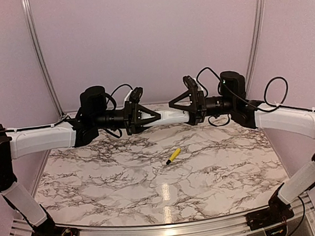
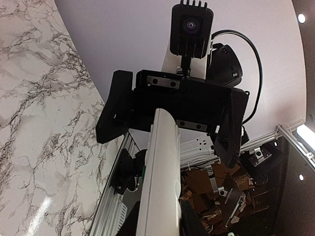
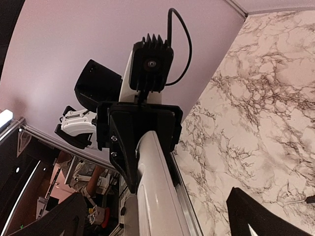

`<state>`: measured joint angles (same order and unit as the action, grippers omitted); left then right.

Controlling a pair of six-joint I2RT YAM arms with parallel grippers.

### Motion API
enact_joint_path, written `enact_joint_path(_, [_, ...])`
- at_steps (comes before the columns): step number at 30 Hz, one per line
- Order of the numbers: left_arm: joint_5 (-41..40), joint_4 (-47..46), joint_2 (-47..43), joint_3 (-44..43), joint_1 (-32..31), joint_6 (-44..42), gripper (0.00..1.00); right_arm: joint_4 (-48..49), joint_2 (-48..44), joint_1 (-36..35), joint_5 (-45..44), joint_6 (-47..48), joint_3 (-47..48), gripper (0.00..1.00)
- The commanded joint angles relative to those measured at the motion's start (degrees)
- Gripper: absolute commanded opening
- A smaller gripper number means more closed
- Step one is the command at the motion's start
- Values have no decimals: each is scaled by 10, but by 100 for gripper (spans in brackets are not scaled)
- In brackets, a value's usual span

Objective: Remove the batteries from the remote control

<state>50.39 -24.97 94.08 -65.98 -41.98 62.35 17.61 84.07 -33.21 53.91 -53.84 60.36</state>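
Nearest the arm bases, the marbled tabletop (image 1: 107, 178) carries only a yellow-handled implement (image 1: 173, 155) with a black tip, lying flat and well apart from both arms. Farther back and above the surface, the remote control (image 1: 173, 117) hangs in the air between the two arms, lengthwise from one to the other. The left tool (image 1: 156, 117) is pinching one end of it, fingers pressed against its sides. The right tool (image 1: 177, 110) is spread wide, its fingers standing either side of the other end without touching, so the left arm alone carries the weight. The batteries are not visible in any view, and I cannot tell which way the compartment faces. The remote looks like a light, stiff bar of smooth plastic, likely slippery under hard fingers. A firm hold across its narrow sides near one end seems best, leaving the battery cover free. Once out, the small round cells would probably roll on the polished tabletop. Beyond all this is the plain pale wall.
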Motion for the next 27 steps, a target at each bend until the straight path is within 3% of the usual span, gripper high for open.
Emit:
enact_joint_path(1, [-11,2,-14,16,1,-11,0,-99,-36,1,-39,59,35,99])
enact_joint_path(14, [-48,70,-45,40,7,-54,0,-277,-104,48,-125,140,63,99])
enact_joint_path(27, [-125,83,-114,87,7,-80,2,-313,-141,55,-177,149,50,98])
